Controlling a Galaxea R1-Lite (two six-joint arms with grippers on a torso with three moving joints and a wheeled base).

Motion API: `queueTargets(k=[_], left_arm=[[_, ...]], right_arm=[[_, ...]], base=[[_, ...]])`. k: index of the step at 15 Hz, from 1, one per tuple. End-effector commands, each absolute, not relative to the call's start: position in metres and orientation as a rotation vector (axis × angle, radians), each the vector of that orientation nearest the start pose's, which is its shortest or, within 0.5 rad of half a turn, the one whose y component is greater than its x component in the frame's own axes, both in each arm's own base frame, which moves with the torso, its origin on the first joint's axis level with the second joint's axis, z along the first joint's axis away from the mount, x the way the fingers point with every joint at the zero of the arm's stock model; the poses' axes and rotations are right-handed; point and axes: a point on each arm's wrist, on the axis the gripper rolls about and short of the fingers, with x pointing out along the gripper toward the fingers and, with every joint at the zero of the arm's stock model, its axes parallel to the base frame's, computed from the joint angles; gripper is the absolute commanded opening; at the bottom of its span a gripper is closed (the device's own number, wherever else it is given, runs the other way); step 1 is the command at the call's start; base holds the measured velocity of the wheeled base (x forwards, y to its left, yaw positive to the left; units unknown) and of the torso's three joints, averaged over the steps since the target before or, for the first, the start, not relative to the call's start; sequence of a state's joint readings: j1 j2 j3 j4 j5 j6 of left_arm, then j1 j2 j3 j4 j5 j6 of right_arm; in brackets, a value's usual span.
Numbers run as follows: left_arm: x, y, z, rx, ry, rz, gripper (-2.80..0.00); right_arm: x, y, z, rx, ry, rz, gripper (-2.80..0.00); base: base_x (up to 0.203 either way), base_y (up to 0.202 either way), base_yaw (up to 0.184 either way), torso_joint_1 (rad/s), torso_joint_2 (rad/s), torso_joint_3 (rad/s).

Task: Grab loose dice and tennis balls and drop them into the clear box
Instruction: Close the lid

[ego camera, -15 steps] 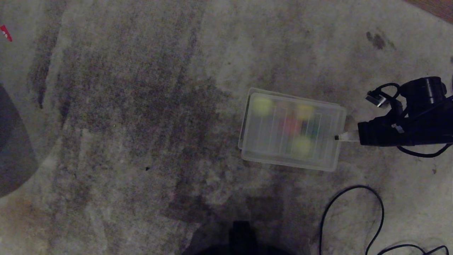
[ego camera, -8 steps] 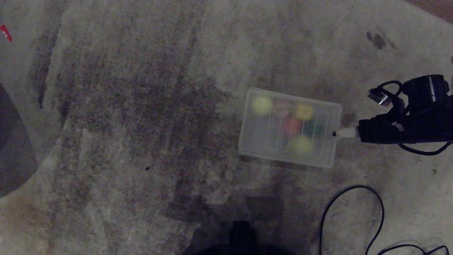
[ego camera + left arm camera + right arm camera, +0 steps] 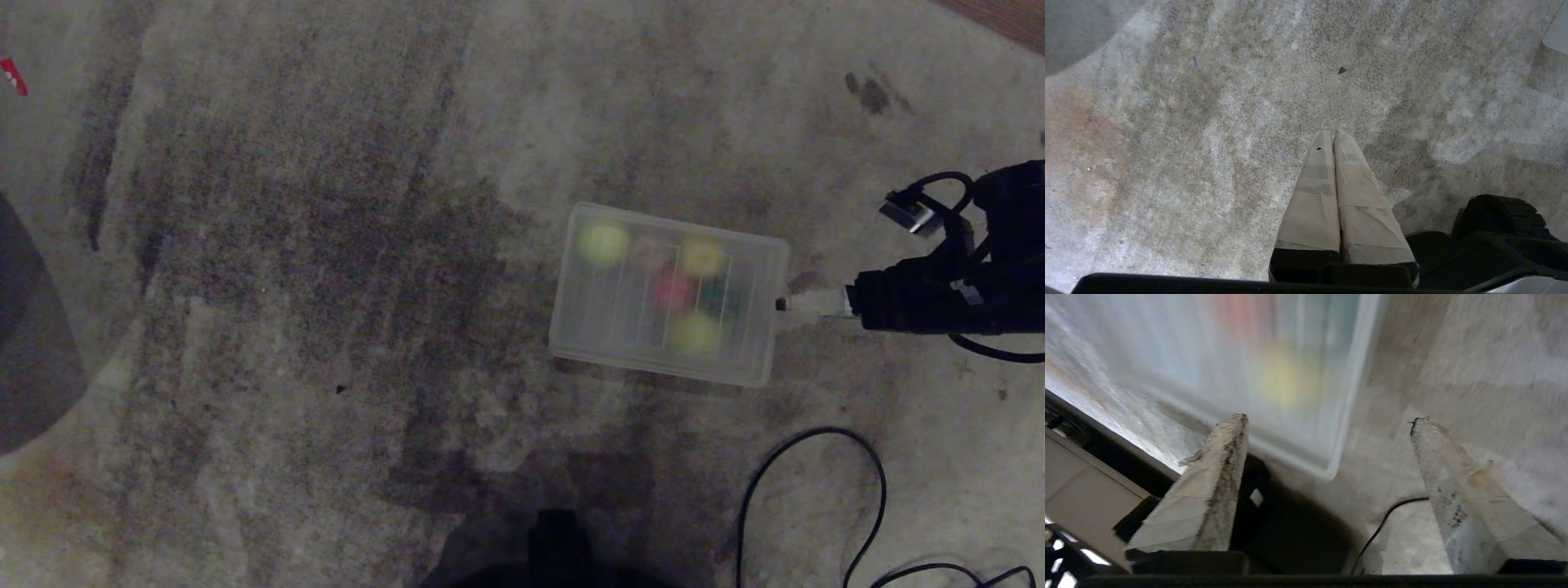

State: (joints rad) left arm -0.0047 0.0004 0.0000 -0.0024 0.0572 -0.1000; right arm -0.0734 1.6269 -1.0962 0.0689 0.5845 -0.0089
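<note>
Grey, stained carpet (image 3: 326,245) covers the floor the robot looks down on. Nearest the robot, a black cable (image 3: 816,457) loops across the carpet at the lower right of the head view. Beyond it sits the clear box (image 3: 571,327), its ribbed lid (image 3: 620,310) lying flat on top. Through the translucent plastic show blurred shapes: two tennis balls, one (image 3: 603,242) at the far left corner and one (image 3: 695,331) near the close edge, and among the dice a red one (image 3: 673,287) in the middle, a yellow one (image 3: 702,256) at the far side, and a dark green one (image 3: 718,296) beside the red; a paler, tan shape (image 3: 653,251) lies between the far ball and the yellow die, too faint to tell more.

The right gripper (image 3: 804,304) hangs level just off the box's right-hand short edge; whether a fingertip touches the rim cannot be told. In the right wrist view its two taped fingers (image 3: 1216,477) stand wide apart with nothing between them, the gripper (image 3: 1327,418) released, the box corner (image 3: 1331,469) just ahead.

The left gripper (image 3: 1334,132) is parked well above bare carpet, its fingers pressed together and empty. A small red scrap (image 3: 11,75) lies at the far left.
</note>
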Motion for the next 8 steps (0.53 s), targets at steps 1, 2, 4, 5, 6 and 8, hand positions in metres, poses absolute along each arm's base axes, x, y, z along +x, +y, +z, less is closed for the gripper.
queueTargets(k=[1, 2, 4, 5, 6, 8], left_arm=[[-0.023, 0.001, 0.075, -0.101, -0.003, 0.054, -2.80], [-0.023, 0.001, 0.075, -0.101, -0.003, 0.054, -2.80], [-0.023, 0.001, 0.075, -0.101, -0.003, 0.054, -2.80], [-0.023, 0.001, 0.075, -0.101, -0.003, 0.054, -2.80], [-0.023, 0.001, 0.075, -0.101, -0.003, 0.054, -2.80], [-0.023, 0.001, 0.075, -0.101, -0.003, 0.054, -2.80]], right_arm=[[0.261, -0.006, 0.223, 0.201, 0.575, 0.501, 0.00], [0.255, -0.005, 0.220, 0.228, 0.599, 0.495, 0.00], [0.250, -0.003, 0.213, 0.299, 0.642, 0.481, -2.80], [0.252, 0.002, 0.211, 0.329, 0.665, 0.483, -2.80], [0.255, 0.006, 0.207, 0.354, 0.689, 0.481, -2.80], [0.262, 0.010, 0.203, 0.416, 0.723, 0.458, -2.80]], base=[[0.000, 0.000, 0.000, 0.000, 0.00, 0.000], [0.000, 0.000, 0.000, 0.000, 0.00, 0.000], [0.000, 0.000, 0.000, 0.000, 0.00, 0.000], [0.000, 0.000, 0.000, 0.000, 0.00, 0.000], [0.000, 0.000, 0.000, 0.000, 0.00, 0.000], [0.000, 0.000, 0.000, 0.000, 0.00, 0.000]])
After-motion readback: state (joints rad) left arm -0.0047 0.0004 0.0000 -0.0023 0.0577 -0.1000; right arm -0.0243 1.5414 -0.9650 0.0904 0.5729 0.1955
